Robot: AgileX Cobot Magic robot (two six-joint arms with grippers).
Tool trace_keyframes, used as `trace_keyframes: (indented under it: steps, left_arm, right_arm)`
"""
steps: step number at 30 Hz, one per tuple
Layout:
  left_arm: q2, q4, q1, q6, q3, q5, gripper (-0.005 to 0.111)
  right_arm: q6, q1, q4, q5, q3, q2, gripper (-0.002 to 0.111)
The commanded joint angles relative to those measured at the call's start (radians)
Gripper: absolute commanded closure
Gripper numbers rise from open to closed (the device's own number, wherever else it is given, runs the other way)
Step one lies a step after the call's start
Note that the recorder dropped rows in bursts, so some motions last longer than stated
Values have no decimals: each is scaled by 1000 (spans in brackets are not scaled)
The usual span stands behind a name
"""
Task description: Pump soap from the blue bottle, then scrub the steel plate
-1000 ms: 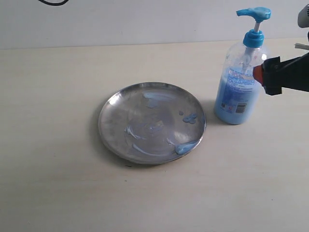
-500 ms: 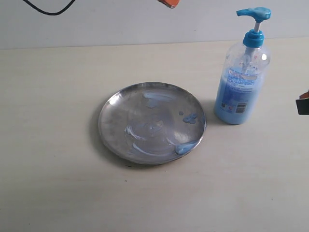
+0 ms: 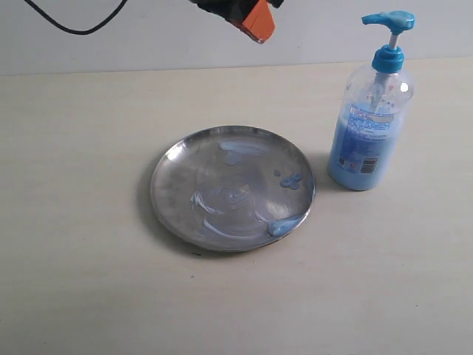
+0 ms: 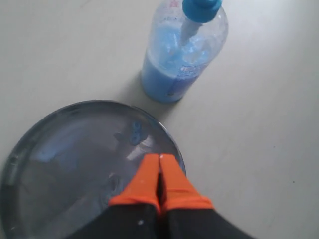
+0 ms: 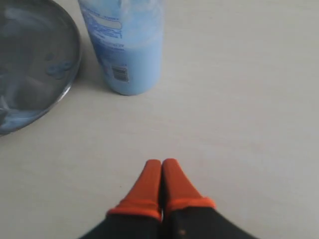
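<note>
The pale table (image 3: pixel 89 296) takes up nearly everything I can see. On it, a little left of centre, the steel plate (image 3: pixel 183 168) lies flat. The blue bottle (image 3: pixel 367 140) stands upright just beside the plate's right rim without touching it. Its label faces the near side and its pump head (image 3: pixel 388 20) is up.

My left claw (image 4: pixel 159 159) is shut tight, its orange fingertips pressed together with nothing between them. It hangs over the plate, and from its own camera the tips line up with the rim on the bottle's side. In the exterior view only an orange tip shows at the far edge, so I can't say for sure how high I am holding it. My right claw (image 5: pixel 161 163) is also pinched shut and empty. It hovers over bare table, with the bottle and a bit of the plate's rim ahead of it. The exterior view does not catch it at all.

The soap (image 3: pixel 284 225) fills roughly the lower half of the bottle. On the plate it sits as a thick blob against the near-right rim, with a few small drops further back. Pale smears cross the middle and the far side. A black cable (image 3: pixel 74 28) loops at the far left.
</note>
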Motion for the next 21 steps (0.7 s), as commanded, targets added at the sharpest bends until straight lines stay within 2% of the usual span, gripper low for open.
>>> trace_keyframes:
  steps: [1,8,12,15,21]
  left_arm:
    - [-11,-65,3,63,57,-17,107]
    - [-7,-163,1,177,233,-189,107]
    - [71,-183,-16,202,245,-202,107]
    - [153,-180,-47,229,245,-262,107]
    - [263,-187,-52,231,245,-368,107]
  right_arm:
    - [-81,0,83,12,-5,-70,108]
    - [-79,0,83,-44,21,-230,108]
    - [-69,0,113,-91,70,-274,108]
    - [-74,0,132,-99,70,-280,108]
    - [-74,0,137,-114,70,-280,108]
